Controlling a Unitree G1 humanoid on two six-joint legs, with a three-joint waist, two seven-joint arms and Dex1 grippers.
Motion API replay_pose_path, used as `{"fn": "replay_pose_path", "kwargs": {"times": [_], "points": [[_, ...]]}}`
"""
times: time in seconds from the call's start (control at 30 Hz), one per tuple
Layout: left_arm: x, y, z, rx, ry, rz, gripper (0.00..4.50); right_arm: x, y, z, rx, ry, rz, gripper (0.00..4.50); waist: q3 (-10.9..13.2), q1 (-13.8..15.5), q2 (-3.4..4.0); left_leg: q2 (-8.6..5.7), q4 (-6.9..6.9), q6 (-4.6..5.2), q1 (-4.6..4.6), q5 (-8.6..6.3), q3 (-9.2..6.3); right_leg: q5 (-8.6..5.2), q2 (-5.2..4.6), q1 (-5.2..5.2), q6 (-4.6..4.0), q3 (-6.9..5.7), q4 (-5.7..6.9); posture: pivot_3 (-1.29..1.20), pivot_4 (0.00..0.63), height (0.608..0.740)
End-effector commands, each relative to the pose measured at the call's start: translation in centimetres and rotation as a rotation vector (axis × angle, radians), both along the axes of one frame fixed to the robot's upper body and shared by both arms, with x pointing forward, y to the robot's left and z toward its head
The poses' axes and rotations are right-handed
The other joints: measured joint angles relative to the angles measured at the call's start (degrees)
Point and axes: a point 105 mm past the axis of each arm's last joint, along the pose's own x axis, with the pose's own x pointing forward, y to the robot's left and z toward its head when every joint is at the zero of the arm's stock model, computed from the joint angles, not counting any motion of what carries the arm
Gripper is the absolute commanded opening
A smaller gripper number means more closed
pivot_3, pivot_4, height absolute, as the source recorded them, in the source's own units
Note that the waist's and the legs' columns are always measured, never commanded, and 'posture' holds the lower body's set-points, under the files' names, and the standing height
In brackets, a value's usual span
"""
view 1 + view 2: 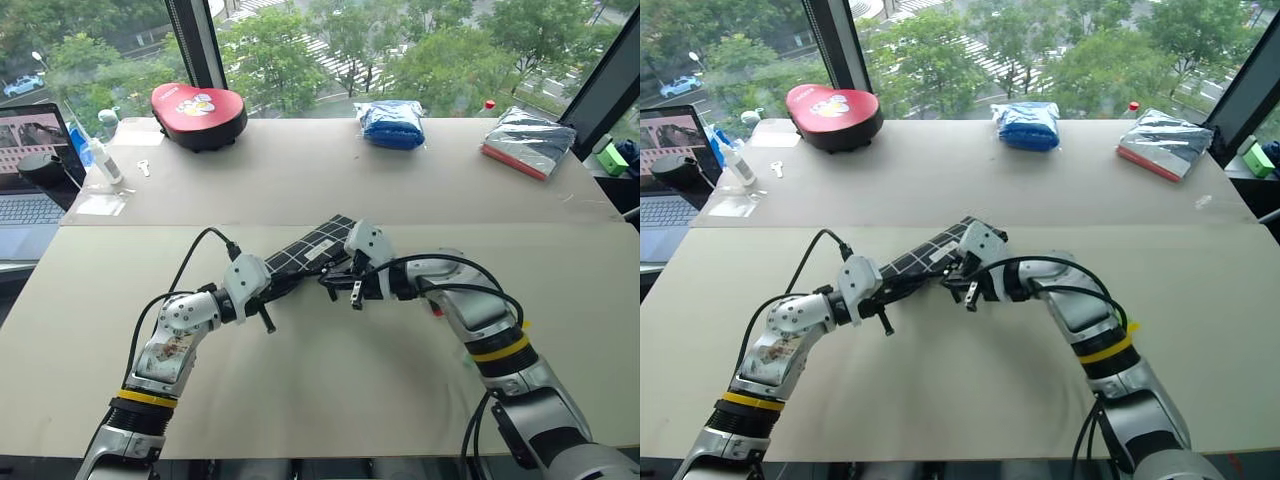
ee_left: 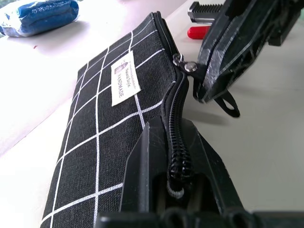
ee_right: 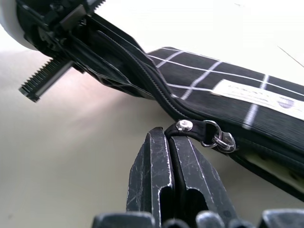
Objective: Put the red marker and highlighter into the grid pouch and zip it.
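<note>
The grid pouch (image 1: 312, 247), black with white lines and a small white label, lies slanted at the middle of the table. My left gripper (image 1: 276, 277) is shut on the pouch's near end, clamping the zipper edge (image 2: 176, 142). Coming from the right, my right gripper (image 1: 336, 284) is shut on the black zipper pull tab (image 3: 190, 127), whose slider (image 3: 223, 141) sits partway along the zipper. The red marker and the highlighter are mostly hidden by my right arm.
Along the far edge by the window lie a red case (image 1: 198, 112), a blue plastic-wrapped bundle (image 1: 392, 124) and a silver-wrapped packet (image 1: 528, 140). A laptop (image 1: 30, 165) and a bottle (image 1: 104, 160) stand at the far left, and a green block (image 1: 610, 158) at the far right.
</note>
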Motion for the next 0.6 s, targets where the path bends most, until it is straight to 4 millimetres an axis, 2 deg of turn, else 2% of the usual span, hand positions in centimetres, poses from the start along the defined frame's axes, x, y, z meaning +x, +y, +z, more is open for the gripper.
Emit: {"fn": "replay_pose_path", "kwargs": {"times": [0.03, 0.13, 0.2, 0.23, 0.3, 0.4, 0.53, 0.6], "points": [[-0.1, -0.6, 1.5, -0.028, -0.048, -0.012, 0.0, -1.2, 2.0, 1.9, 0.084, 0.007, 0.081, 0.03, 0.0, 0.0, 0.0, 0.0, 0.0, 0.0, 0.0, 0.0, 0.0, 0.0, 0.0, -0.01, 0.0, 0.0, 0.02, 0.0, 0.15, 0.74], [-0.1, -0.6, 1.5, -0.029, -0.047, -0.01, 0.0, -1.4, 2.2, 1.9, 0.098, 0.035, 0.084, 0.03, 0.0, 0.04, 0.0, 0.0, 0.0, -0.02, -0.01, 0.01, 0.0, 0.0, 0.0, -0.02, 0.0, 0.0, 0.03, 0.0, 0.15, 0.74], [-0.2, -0.5, 1.5, -0.03, -0.048, -0.008, 0.0, -0.4, 1.5, 1.6, 0.079, 0.0, 0.028, 0.63, 0.0, 0.1, 0.0, -0.01, 0.01, -0.02, -0.02, 0.01, -0.01, 0.0, 0.0, -0.01, 0.0, 0.0, 0.03, 0.0, 0.15, 0.74], [-0.2, -0.5, 1.5, -0.03, -0.048, -0.006, 0.0, 0.0, 1.2, 1.6, 0.076, -0.008, 0.008, 0.78, 0.0, 0.06, 0.0, -0.02, 0.02, -0.02, -0.01, 0.01, -0.01, 0.0, 0.0, -0.01, 0.0, 0.0, 0.03, 0.0, 0.15, 0.74], [-0.2, -0.5, 1.6, -0.032, -0.049, -0.005, 0.0, 0.6, 0.3, 1.7, 0.073, -0.015, -0.033, 1.44, 0.0, 0.04, 0.0, -0.02, 0.02, -0.03, -0.01, 0.02, -0.01, 0.0, 0.0, -0.02, 0.0, 0.0, 0.03, 0.0, 0.15, 0.74], [-0.5, -0.5, 1.8, -0.051, -0.051, -0.006, 0.0, 0.2, -1.3, 2.3, 0.101, 0.0, -0.048, 2.55, 0.0, 0.13, 0.0, -0.03, 0.01, -0.04, -0.04, 0.03, -0.01, 0.0, 0.0, -0.04, 0.0, -0.01, 0.07, 0.0, 0.15, 0.74], [-0.5, -0.4, 1.9, -0.064, -0.054, 0.005, 0.0, -2.5, -3.7, 3.4, 0.149, 0.117, -0.018, 3.87, 0.0, 0.29, 0.0, -0.01, 0.01, -0.02, -0.09, 0.01, -0.03, 0.0, 0.0, -0.03, 0.0, -0.01, 0.07, 0.0, 0.15, 0.74], [-0.6, -0.7, 1.7, -0.068, -0.052, 0.004, 0.0, -4.8, -5.5, 4.4, 0.158, 0.137, 0.019, 3.87, 0.0, 0.47, 0.0, 0.0, 0.01, 0.02, -0.11, -0.01, -0.04, 0.0, 0.0, -0.03, 0.0, -0.02, 0.07, 0.0, 0.15, 0.74]]}}
